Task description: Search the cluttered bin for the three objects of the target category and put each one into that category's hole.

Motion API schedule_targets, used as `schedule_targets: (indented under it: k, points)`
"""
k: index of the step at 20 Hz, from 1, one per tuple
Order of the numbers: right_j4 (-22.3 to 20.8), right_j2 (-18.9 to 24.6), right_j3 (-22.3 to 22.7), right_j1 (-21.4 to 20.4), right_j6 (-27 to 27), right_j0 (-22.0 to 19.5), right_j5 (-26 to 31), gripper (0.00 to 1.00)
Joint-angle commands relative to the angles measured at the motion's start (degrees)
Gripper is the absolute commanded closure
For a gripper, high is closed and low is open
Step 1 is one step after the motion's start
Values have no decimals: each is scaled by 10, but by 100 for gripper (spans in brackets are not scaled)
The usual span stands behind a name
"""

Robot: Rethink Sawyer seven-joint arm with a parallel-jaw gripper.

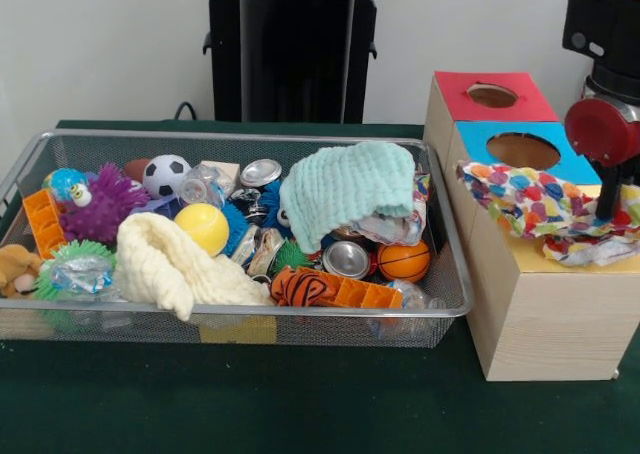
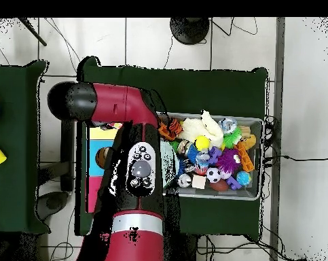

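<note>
Front view: the arm comes down at the right edge, over the yellow-topped box. The gripper is a dark stem below a red joint; its tip sinks into the polka-dot fabric, so I cannot tell how the fingers stand. The dotted cloth lies heaped on the yellow top, spreading from just below the tip over towards the blue-topped box. It covers the spot where the yellow box's hole should be; the hole itself is hidden. My guess: the pieces are bunched there because soft cloth drapes over a cut-out rather than dropping through, so it needs pushing down. The bin sits well off to the side of the tip, still crowded: mint waffle cloth, cream fluffy cloth, balls, cans. Some dotted fabric shows in it.

Overhead view: the arm blocks the boxes and gripper; only the bin's clutter is clear.
</note>
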Motion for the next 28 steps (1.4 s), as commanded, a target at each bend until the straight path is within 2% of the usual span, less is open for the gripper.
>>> schedule_targets:
  k: [1,14,15,18,19,24,28]
  points:
    - [-16,34,23,7,81,-25,36,100]
    - [-28,28,-3,20,76,-38,47,100]
    - [-28,27,-5,21,79,-38,52,0]
    - [-26,43,-5,20,62,-45,28,0]
    - [-22,34,-3,20,83,-42,42,0]
    - [-20,51,-4,9,62,-43,59,0]
    - [-15,49,13,-14,68,-41,86,0]
